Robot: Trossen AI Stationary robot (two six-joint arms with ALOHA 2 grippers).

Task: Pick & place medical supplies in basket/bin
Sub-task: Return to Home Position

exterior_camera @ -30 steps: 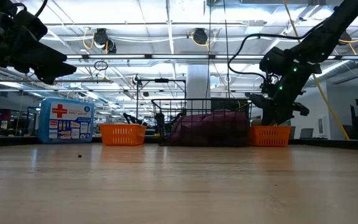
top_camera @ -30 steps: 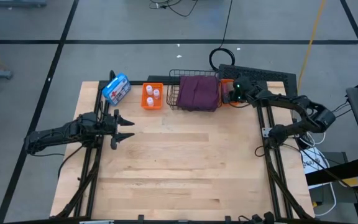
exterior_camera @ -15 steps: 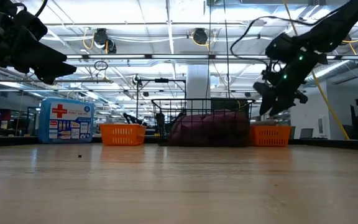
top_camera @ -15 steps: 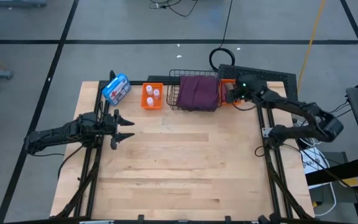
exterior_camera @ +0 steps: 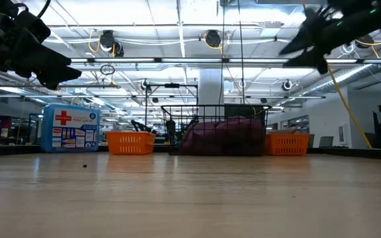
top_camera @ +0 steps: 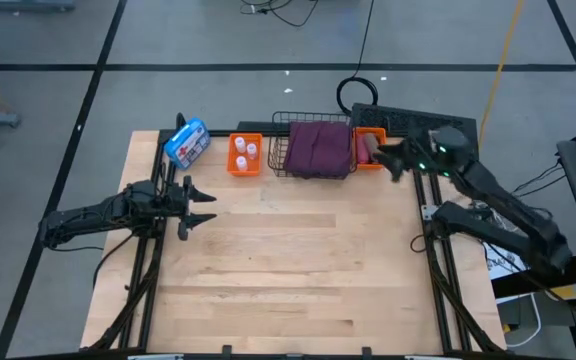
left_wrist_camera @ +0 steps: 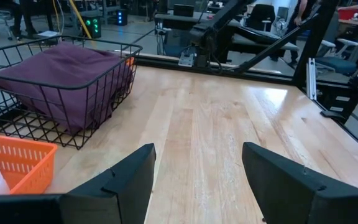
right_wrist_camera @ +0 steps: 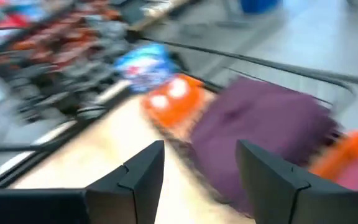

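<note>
Evidently everything's stowed, the maroon cloth (top_camera: 318,147) in the wire basket (top_camera: 313,117), so the right pincer (top_camera: 386,160) near it hangs spread and empty, the left pincer (top_camera: 201,206) likewise, well off.

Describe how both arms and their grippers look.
Both arms are dark, slender and jointed. The black two-finger left gripper has wedge-shaped fingers tapering to points; the black right gripper looks the same. A small green light glows on the right wrist.
</note>
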